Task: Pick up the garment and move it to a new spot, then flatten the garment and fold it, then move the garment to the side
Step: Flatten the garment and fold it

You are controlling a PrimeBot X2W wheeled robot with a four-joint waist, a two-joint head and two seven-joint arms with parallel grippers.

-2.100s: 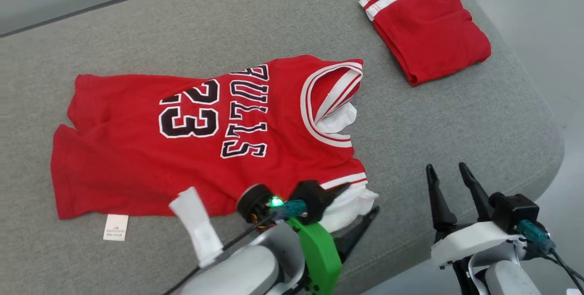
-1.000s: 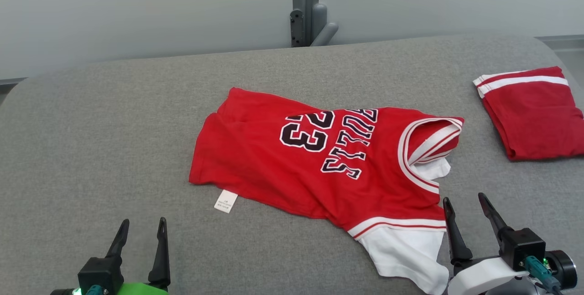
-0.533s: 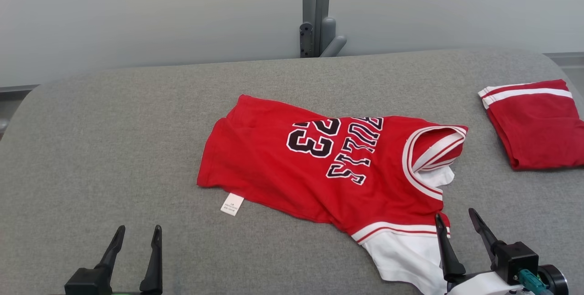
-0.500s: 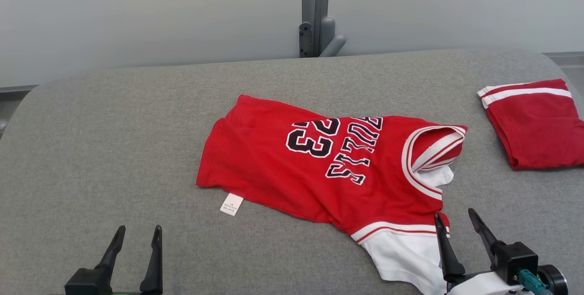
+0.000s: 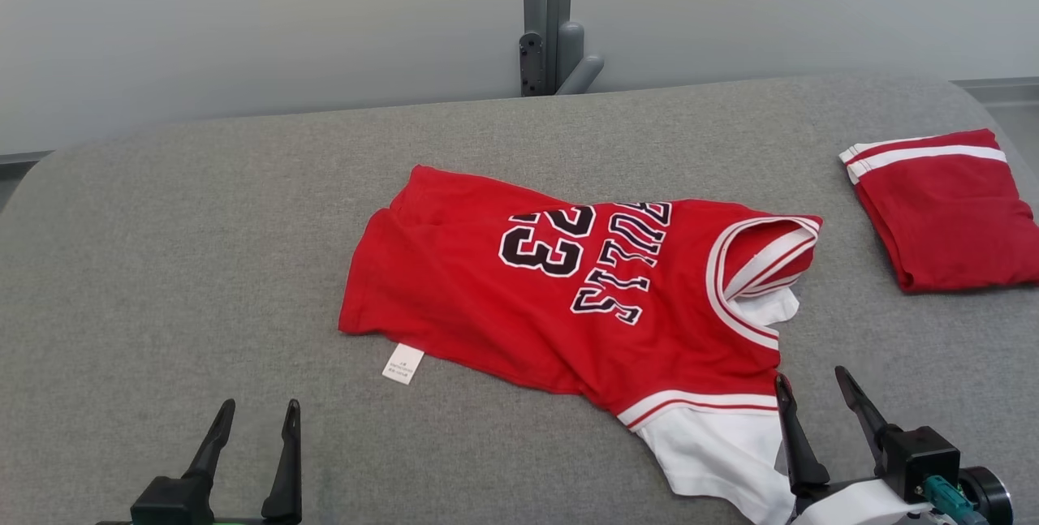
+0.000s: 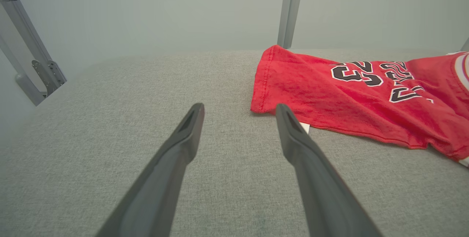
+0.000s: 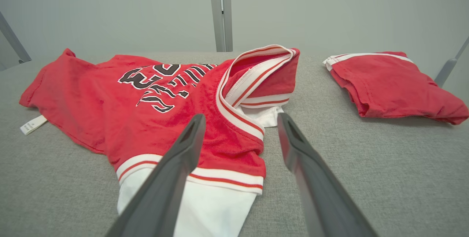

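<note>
While both grippers sit empty near the front edge of the grey cushion [image 5: 203,265], the red jersey [image 5: 503,298] is seen lying approx. mid-cushion, print side up, hem toward the robot's left and neck toward its right.

L gripper [image 5: 260,405]: jaws wide apart, nothing btw. them. It is well clear of the cloth, w/ the hem corner and white label [image 5: 403,363] ahead and to its right.

R gripper [image 5: 812,376]: jaws likewise apart, nothing held. The tips are placed at the edge of the white sleeve [image 5: 714,452]; contact can't be told.

The collar end [image 5: 767,261] is bunched and raised, and wrinkles are seen along the near edge. A 2nd red garment [image 5: 941,213], already folded, is set well apart at far right.

Step judged: flattening, not yet finished; no fold made. The next move prob. calls for the bunched shoulder to be pinched by R and the hem corner by L. The cloth would then be drawn taut btw. them, so the tucked sleeve and collar are laid flat before any fold is tried.
</note>
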